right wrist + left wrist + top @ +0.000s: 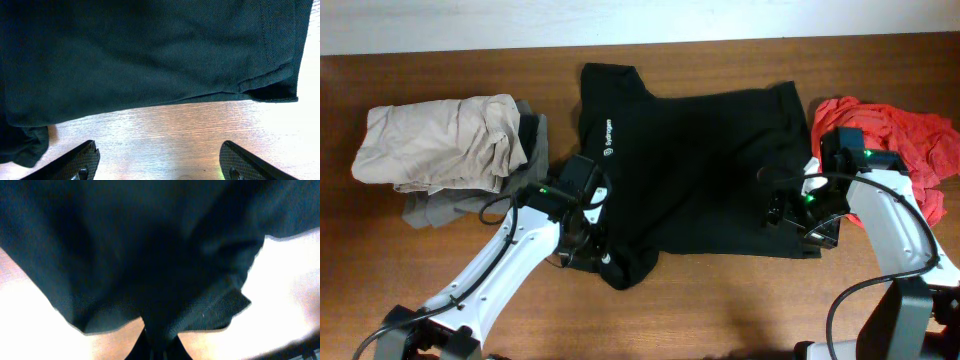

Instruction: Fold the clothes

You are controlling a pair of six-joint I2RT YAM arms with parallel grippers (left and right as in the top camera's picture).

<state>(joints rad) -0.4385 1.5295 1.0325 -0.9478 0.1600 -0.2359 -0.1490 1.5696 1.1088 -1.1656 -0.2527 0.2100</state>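
- Shirt: it lay in the middle of the table, between the beige pile on one side and the red garment on the other. The logo faced up.
- Lie of the cloth: mostly spread out but rumpled, with one flap reaching toward the far edge and another trailing toward the near edge by my left arm. I could make out no neat, finished fold (black on black hides creases, so I would not swear to it).
- Left gripper: its jaws were together and pinched on the shirt's near-left edge. In the left wrist view the cloth gathered down into the fingertips.
- Right gripper: its jaws stood wide apart over bare wood just beside the shirt's edge, with nothing between them.
- Progress, as I judged it: early. One side was gripped and the other was lined up but not yet taken.
- Left to do: take the right-hand edge, then carry out the folds themselves and square up the result.
- Grey garment: it lay under the beige pile, clear of the work.
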